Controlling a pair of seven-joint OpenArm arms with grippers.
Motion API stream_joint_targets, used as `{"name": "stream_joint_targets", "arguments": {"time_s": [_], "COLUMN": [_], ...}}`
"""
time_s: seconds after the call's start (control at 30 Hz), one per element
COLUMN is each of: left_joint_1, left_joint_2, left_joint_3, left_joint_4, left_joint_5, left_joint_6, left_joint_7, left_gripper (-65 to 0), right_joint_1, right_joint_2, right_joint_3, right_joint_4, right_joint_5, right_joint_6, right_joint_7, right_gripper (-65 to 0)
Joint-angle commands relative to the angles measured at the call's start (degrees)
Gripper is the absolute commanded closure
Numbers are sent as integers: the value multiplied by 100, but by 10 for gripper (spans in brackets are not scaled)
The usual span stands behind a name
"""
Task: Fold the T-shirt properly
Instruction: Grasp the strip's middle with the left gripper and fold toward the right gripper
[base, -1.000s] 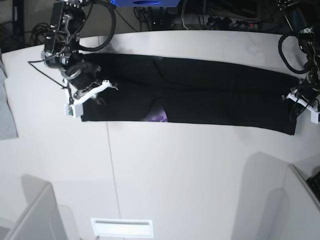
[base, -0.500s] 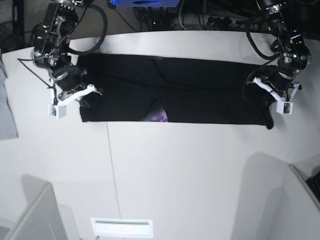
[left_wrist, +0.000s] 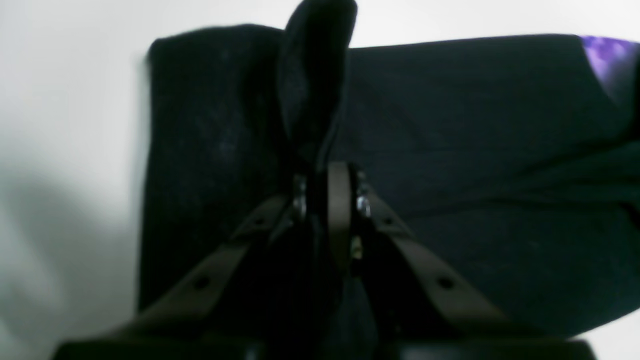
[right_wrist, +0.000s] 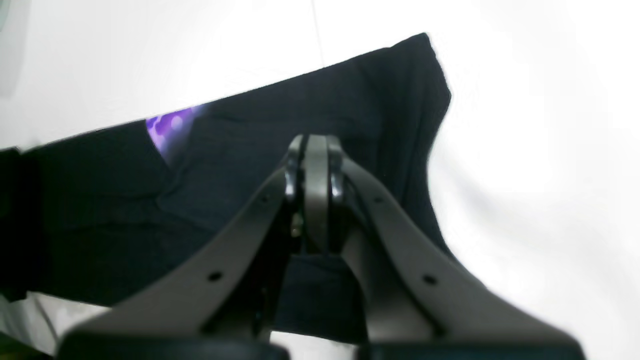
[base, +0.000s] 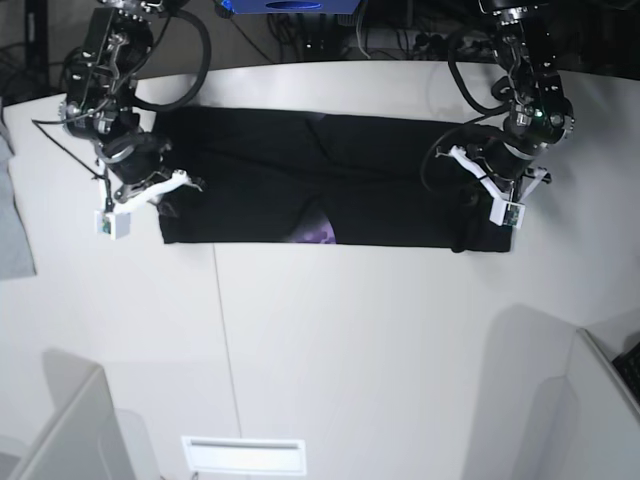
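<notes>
T-shirt (base: 330, 180) lies stretched across the bench (base: 350, 330), one end pinched by the clenched left pincer (left_wrist: 325, 175), the right pincer (right_wrist: 312, 150) clenched empty above the other.

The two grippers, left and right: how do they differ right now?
The left gripper pinches a raised fold of the T-shirt; the right gripper shows no cloth standing up past its fingers. The left is over one end of the shirt, the right over the other. Both are shut.

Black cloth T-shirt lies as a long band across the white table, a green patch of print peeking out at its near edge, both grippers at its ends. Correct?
Not quite: the patch is purple, not green, as the base view shows. The rest holds: black cloth T-shirt banded across the white table, left gripper and right gripper at its ends.
</notes>
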Motion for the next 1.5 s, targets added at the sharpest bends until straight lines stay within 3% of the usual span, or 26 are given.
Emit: {"name": "stream_joint_targets", "arguments": {"time_s": [0.0, 0.2, 0.37, 0.7, 1.07, 1.47], "left_joint_1": [-33, -68, -103, -191, -314, -288], "left_joint_2": [-18, 88, 220, 422, 686, 686], "left_joint_3": [67, 586, 1052, 1474, 1491, 1790], "left_joint_4": [124, 124, 106, 71, -25, -25], "left_joint_5": [-51, -103, -112, -68, -77, -59], "left_joint_6": [29, 582, 846, 960, 978, 978], "left_joint_7": [-124, -124, -124, -124, -124, -124], "left_gripper": [0, 0, 0, 0, 0, 0], "right_joint_1": [56, 56, 56, 56, 48, 56], "right_joint_2": [44, 44, 44, 44, 44, 44], "right_joint_3": [17, 17, 17, 17, 17, 17], "right_joint_4": [75, 75, 75, 75, 75, 75], "right_joint_5": [60, 60, 60, 60, 60, 60], "right_joint_6": [44, 44, 44, 44, 44, 35], "right_joint_7": [104, 104, 104, 104, 104, 104], "right_gripper": [0, 0, 0, 0, 0, 0]}}
